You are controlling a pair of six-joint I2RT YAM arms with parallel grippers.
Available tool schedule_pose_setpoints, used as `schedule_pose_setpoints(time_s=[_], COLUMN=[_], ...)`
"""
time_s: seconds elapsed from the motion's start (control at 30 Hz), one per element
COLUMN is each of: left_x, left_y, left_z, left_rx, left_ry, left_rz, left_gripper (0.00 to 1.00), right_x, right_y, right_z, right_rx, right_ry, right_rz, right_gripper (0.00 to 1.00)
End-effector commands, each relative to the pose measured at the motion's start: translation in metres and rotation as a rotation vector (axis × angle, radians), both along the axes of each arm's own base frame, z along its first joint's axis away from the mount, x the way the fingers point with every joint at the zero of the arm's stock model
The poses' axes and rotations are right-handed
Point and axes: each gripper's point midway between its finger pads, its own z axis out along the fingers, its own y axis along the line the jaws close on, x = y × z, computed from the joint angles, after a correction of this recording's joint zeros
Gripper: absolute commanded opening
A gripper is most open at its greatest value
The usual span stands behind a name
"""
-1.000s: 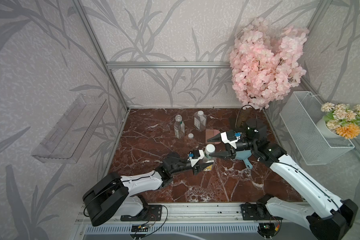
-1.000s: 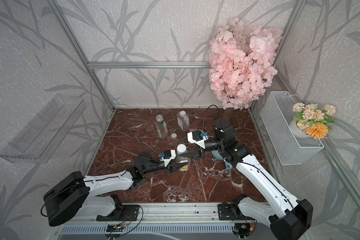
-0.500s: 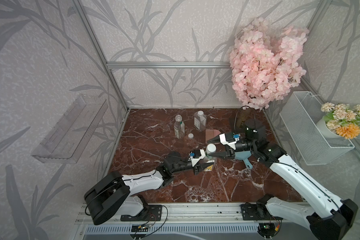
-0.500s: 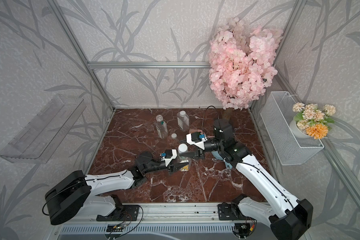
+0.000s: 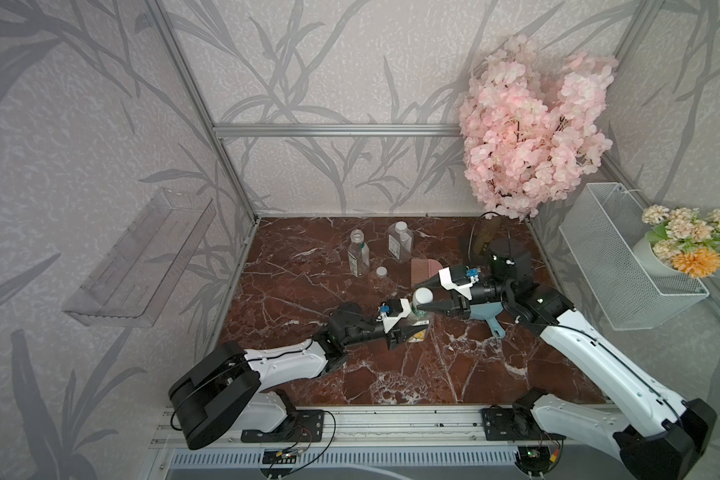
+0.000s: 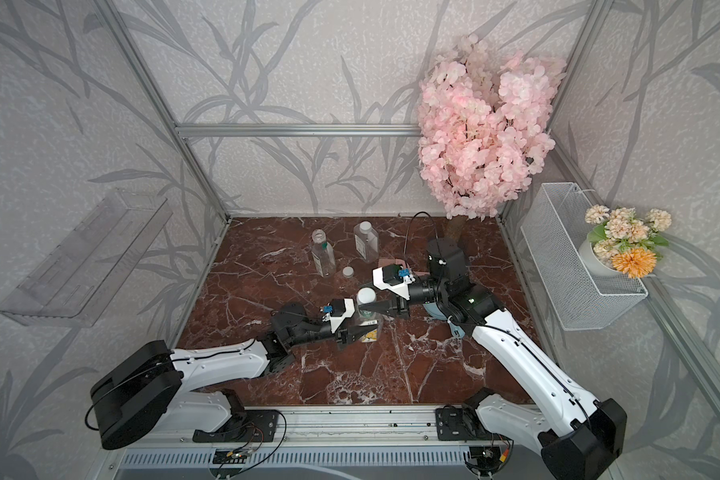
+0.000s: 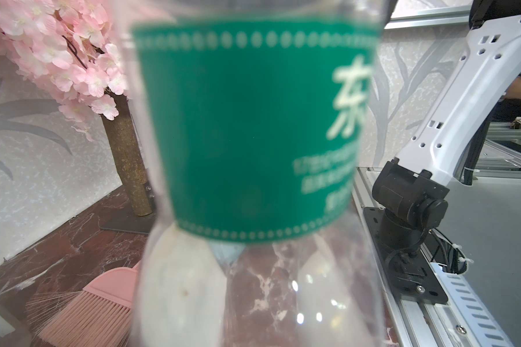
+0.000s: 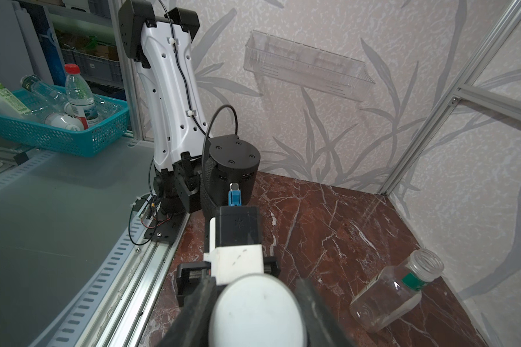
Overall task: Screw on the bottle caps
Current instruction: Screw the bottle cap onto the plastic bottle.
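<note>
A clear bottle with a green label [image 5: 418, 323] [image 6: 369, 322] stands at the table's middle, and my left gripper [image 5: 408, 330] [image 6: 356, 330] is shut on its body. The label [image 7: 253, 135] fills the upper middle of the left wrist view. Its white cap [image 5: 423, 296] [image 6: 366, 296] [image 8: 256, 309] sits on the neck, with my right gripper [image 5: 421, 296] [image 6: 364, 297] [image 8: 254, 312] shut on it from the right. Further back an open round bottle [image 5: 358, 255] [image 8: 394, 294] stands beside a loose cap [image 5: 381, 272] [image 6: 348, 272]. A squarer capped bottle [image 5: 400, 245] stands behind.
A pink brush [image 5: 426, 268] lies just behind the held bottle, and a blue dustpan [image 5: 489, 318] lies under my right wrist. A pink flower tree [image 5: 528, 133] stands at the back right. A wire basket [image 5: 615, 257] hangs on the right wall, a clear shelf [image 5: 142, 257] on the left.
My right gripper's jaws have closed from half open onto the cap on the held bottle. The left gripper and the bottle have stayed in place.
</note>
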Motion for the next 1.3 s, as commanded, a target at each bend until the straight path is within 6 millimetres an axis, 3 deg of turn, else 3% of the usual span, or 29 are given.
schedule_pose_setpoints(time_s=[0.0,0.27,0.47,0.67,1.03,1.27], left_x=[0.003,0.008,0.008,0.011,0.034,0.047], left_y=[-0.001,0.004,0.006,0.009,0.018,0.021], left_z=[0.018,0.036,0.048,0.056,0.071,0.073], left_rx=[-0.038,-0.046,-0.072,-0.114,-0.169,-0.181], left_ry=[-0.056,-0.169,-0.204,-0.189,-0.205,-0.190], left_rz=[0.014,0.061,0.075,0.097,0.248,0.317], left_gripper=[0.20,0.20,0.20,0.20,0.20,0.20], right_x=[-0.007,-0.014,-0.009,0.017,0.057,0.089], right_y=[-0.003,-0.006,-0.006,-0.003,0.012,0.012], right_z=[0.005,-0.010,-0.019,-0.033,-0.084,-0.097], right_rx=[-0.013,-0.055,-0.055,-0.055,-0.162,-0.175], right_ry=[-0.007,0.055,0.071,0.083,0.137,0.110], right_rz=[0.010,0.029,0.008,-0.123,-0.405,-0.670], right_gripper=[0.38,0.34,0.34,0.35,0.34,0.33])
